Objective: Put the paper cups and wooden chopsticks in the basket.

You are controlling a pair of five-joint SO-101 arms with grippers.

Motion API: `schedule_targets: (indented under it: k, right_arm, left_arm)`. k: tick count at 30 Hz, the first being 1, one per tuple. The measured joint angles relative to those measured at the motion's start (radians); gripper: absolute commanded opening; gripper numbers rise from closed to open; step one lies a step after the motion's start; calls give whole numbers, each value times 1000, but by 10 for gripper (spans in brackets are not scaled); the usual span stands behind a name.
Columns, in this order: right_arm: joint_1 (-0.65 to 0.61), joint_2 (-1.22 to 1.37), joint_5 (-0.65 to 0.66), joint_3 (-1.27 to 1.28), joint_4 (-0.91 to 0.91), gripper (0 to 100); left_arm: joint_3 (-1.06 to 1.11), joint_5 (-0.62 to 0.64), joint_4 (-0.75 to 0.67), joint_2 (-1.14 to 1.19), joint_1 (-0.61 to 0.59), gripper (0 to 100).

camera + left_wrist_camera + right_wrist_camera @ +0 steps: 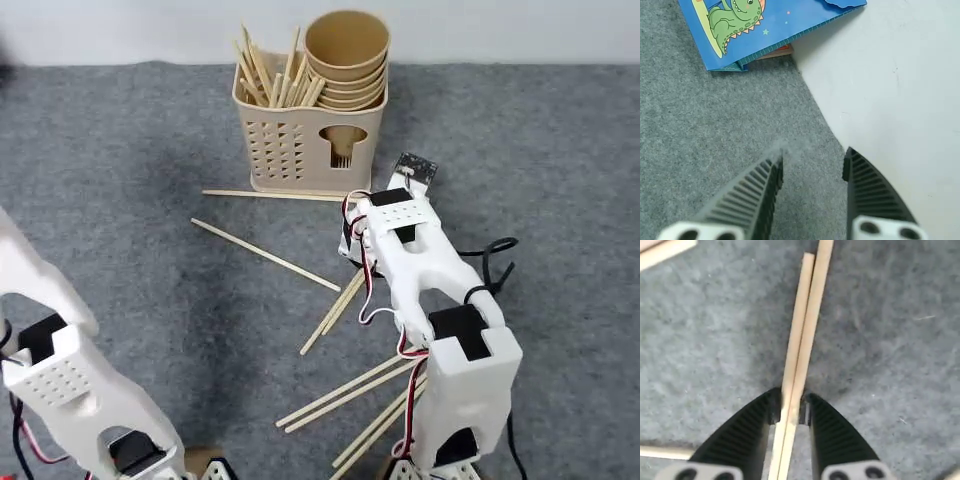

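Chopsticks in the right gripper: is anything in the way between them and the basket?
Nothing visible blocks them. The right gripper is shut on two chopsticks. Between them and the basket, one loose chopstick lies flat on the carpet.

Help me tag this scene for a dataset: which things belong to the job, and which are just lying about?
Job: basket, paper cups stacked inside, loose chopsticks on the mat, chopstick pair between the jaws of the right gripper.
Lying about: blue dinosaur-print item at the mat's edge.

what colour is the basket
The basket is beige, with rows of small holes in its wall; the high view shows it best.
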Motion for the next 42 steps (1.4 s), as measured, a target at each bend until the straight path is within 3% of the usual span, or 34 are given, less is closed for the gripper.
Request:
schedule_targets:
  k: [9,16,19,29,42]
  right_arm:
    - [-3,-57,-2,-18,101,8]
    - [-5,-336,8,-17,104,8]
    - [-9,-476,81,-17,61,8]
    - [-46,-801,344,-17,-319,8]
    - [-144,-701,508,-17,-1007,8]
  left_arm:
    - [0,0,0,0,0,185]
    - [0,0,0,0,0,185]
    - [0,0,0,0,0,185]
    - [0,0,0,0,0,185]
    - [0,0,0,0,0,185]
